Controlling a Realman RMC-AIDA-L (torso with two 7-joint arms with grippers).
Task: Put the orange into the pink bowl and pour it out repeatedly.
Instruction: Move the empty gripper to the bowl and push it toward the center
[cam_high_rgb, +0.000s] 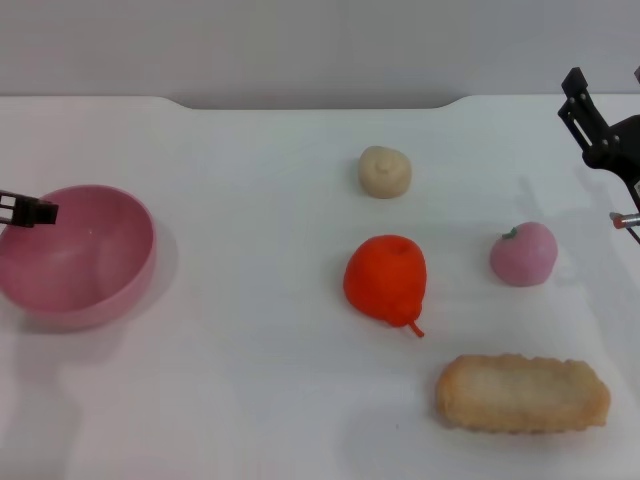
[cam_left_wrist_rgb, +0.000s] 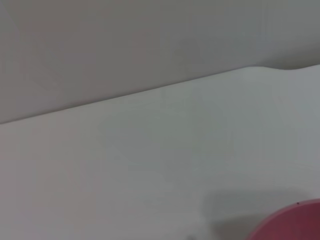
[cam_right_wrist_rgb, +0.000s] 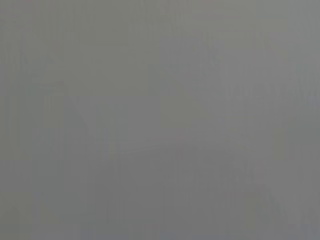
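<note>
The orange (cam_high_rgb: 385, 280) is a bright orange-red soft fruit with a thin stem pointing toward the front, and it lies on the white table near the middle. The pink bowl (cam_high_rgb: 85, 250) stands upright and empty at the far left. A bit of the bowl's rim also shows in the left wrist view (cam_left_wrist_rgb: 295, 222). My left gripper (cam_high_rgb: 30, 210) comes in from the left edge over the bowl's left side. My right gripper (cam_high_rgb: 605, 95) hangs open and empty at the far right, above and behind the fruits. The right wrist view shows only plain grey.
A beige bun (cam_high_rgb: 385, 171) lies behind the orange. A small pink peach-like fruit (cam_high_rgb: 524, 253) lies to the orange's right. A long golden bread piece (cam_high_rgb: 522, 393) lies at the front right. The table's back edge (cam_high_rgb: 320, 100) meets a grey wall.
</note>
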